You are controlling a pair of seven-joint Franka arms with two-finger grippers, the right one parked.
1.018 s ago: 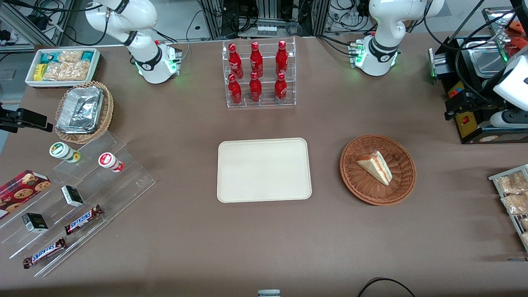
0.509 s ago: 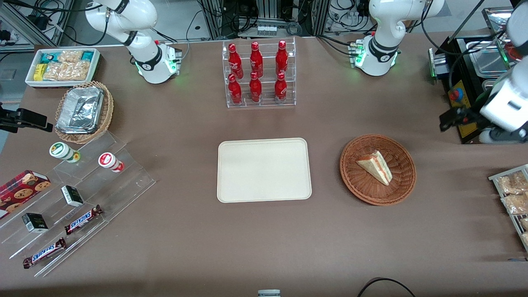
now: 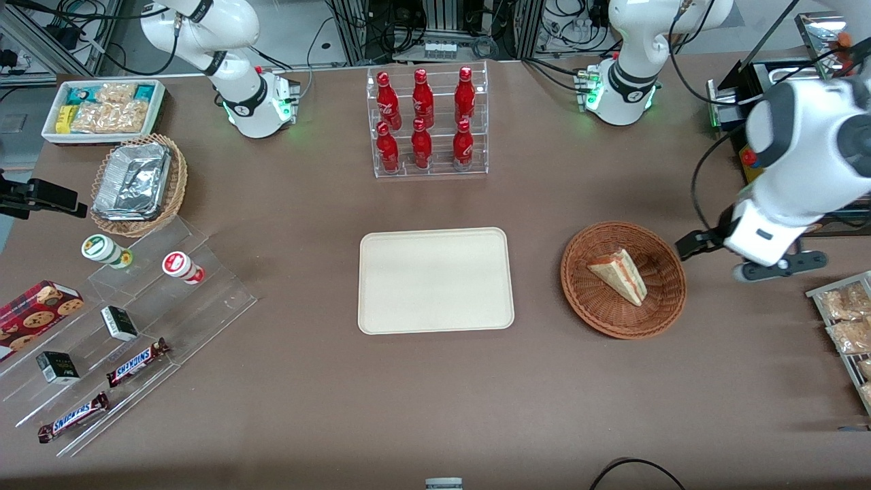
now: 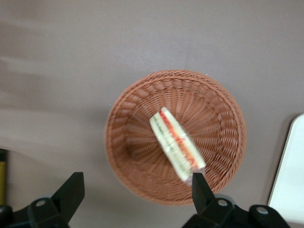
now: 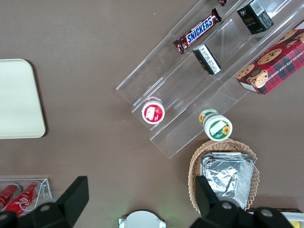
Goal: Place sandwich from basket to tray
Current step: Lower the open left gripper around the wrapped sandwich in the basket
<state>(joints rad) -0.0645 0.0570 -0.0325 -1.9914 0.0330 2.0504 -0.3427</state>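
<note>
Gripper (image 4: 135,192) hangs above the table just beside the basket (image 3: 663,309), toward the working arm's end, fingers (image 4: 71,190) spread apart and holding nothing. Sandwich (image 3: 619,275) lies in the basket; tray (image 3: 435,280) sits mid-table.

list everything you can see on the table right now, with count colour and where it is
sandwich: 1, white bread with red and green filling, in the basket
basket: 1, reddish-brown wicker, beside the tray toward the working arm's end
tray: 1, cream, mid-table, bare
bottles: 6, red, in a clear rack farther from the camera than the tray
foil containers: silver stack, in a tan wicker basket at the parked arm's end
snack bin: 1, white, beside that tan basket
Snickers bars: 2, brown, on clear steps
cookie box: 1, red, beside the steps
gripper: 1, black, jaws open, above the table beside the basket, holding nothing
</note>
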